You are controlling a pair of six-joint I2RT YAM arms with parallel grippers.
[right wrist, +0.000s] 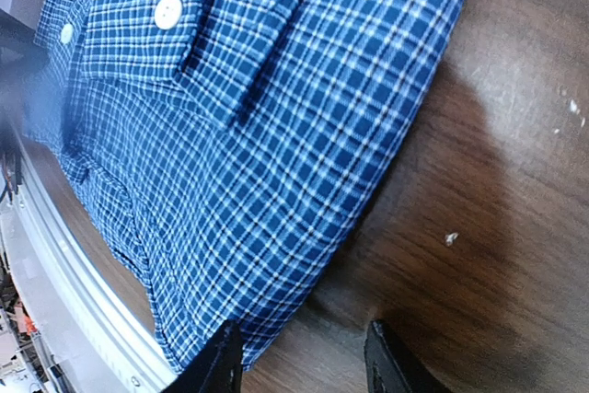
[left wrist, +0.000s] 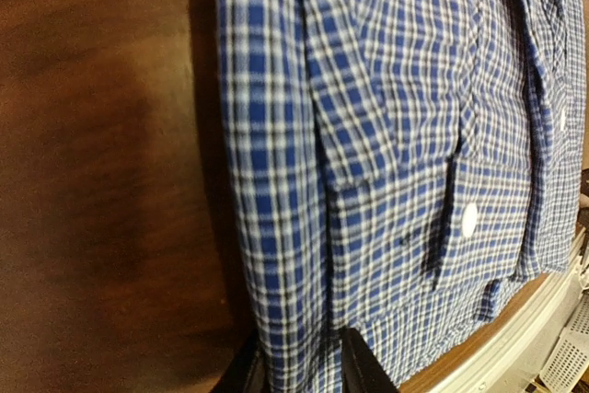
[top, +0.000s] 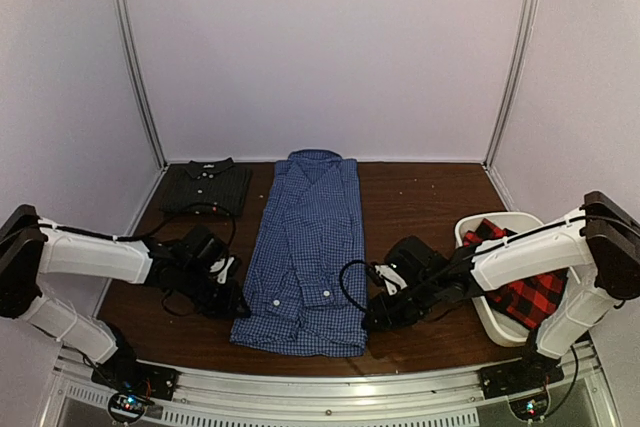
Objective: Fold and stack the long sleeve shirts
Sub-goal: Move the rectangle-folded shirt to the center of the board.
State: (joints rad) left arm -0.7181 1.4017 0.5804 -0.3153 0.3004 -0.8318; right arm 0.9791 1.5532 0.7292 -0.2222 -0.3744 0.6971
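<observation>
A blue fine-check shirt [top: 305, 247] lies flat down the middle of the table, collar at the far end, its sides folded in into a long strip. My left gripper [top: 228, 292] sits low at its near left edge; in the left wrist view the gripper [left wrist: 308, 375] is closing on a fold of that blue shirt [left wrist: 396, 135]. My right gripper [top: 378, 307] is at the near right edge. In the right wrist view it [right wrist: 299, 365] stands open over bare wood, the blue shirt's [right wrist: 248, 117] edge beside one finger. A dark charcoal shirt [top: 205, 187] lies folded at the back left.
A white tub [top: 490, 319] at the right holds a crumpled red-and-black plaid shirt [top: 525, 292], partly behind my right arm. The brown table [top: 420, 207] is walled by pale panels. A metal rail [top: 330, 387] runs along the near edge.
</observation>
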